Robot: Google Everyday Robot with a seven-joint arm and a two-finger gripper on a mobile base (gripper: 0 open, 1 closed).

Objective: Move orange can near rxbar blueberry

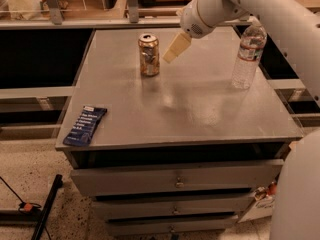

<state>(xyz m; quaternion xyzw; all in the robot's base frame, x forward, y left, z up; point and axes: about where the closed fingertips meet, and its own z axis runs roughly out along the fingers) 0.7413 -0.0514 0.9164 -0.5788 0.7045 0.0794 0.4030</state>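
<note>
The orange can (149, 54) stands upright on the grey cabinet top (190, 104), toward the back left of centre. The rxbar blueberry (84, 125), a flat dark-blue wrapper with white text, lies at the front left corner. My gripper (176, 48) hangs from the white arm just right of the can, close beside it at about its height, and holds nothing.
A clear plastic water bottle (248, 55) stands at the right side of the top. The cabinet has drawers (175, 181) below. A shelf rail (100, 23) runs behind the table. A cardboard box (262, 199) sits on the floor at right.
</note>
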